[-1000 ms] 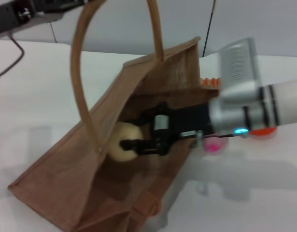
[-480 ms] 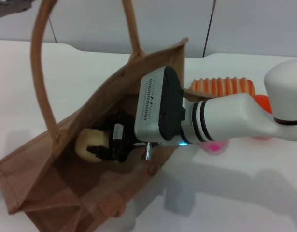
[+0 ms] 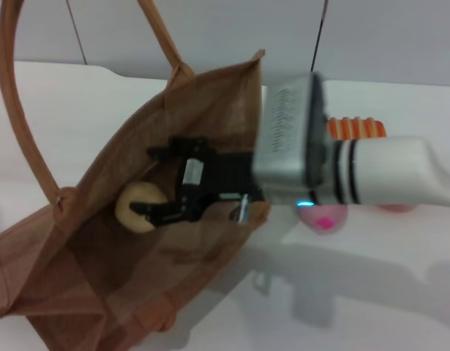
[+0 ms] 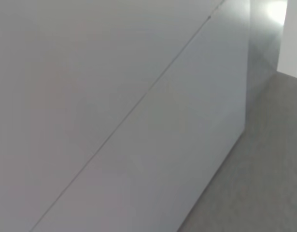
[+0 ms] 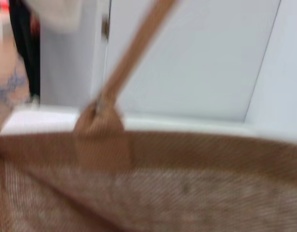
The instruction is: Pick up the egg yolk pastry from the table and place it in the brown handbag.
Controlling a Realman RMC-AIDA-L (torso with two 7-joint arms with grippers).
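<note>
Inside the brown handbag (image 3: 100,241), low against the wall on the robot's left, sits the egg yolk pastry (image 3: 139,206), a pale round bun deep in the open mouth of the bag. The right end effector (image 3: 160,183) reaches into that mouth from the robot's right, its black fingers (image 3: 160,212) spread on either side of the pastry; the lower one lies against the bun's edge and the upper one stands clear above it, so the grip looks released rather than clamped. The grey and white right arm (image 3: 378,179) stretches across the bag's rim on the robot's right. The bag lies tilted open on the white bench (image 3: 371,285), one looped handle (image 3: 16,117) arching up on its left side and back down to its far edge. Just beyond the bag's right rim, behind the arm, an orange-striped bread roll (image 3: 355,129) shows, and a pink ball (image 3: 323,219) peeps out beneath the arm, near the bag. In the right wrist view, the woven wall (image 5: 187,188) and a handle's stitched base (image 5: 100,130) fill the lower half of the picture. The left end effector does not show; its wrist camera sees only a plain grey wall (image 4: 114,111).
</note>
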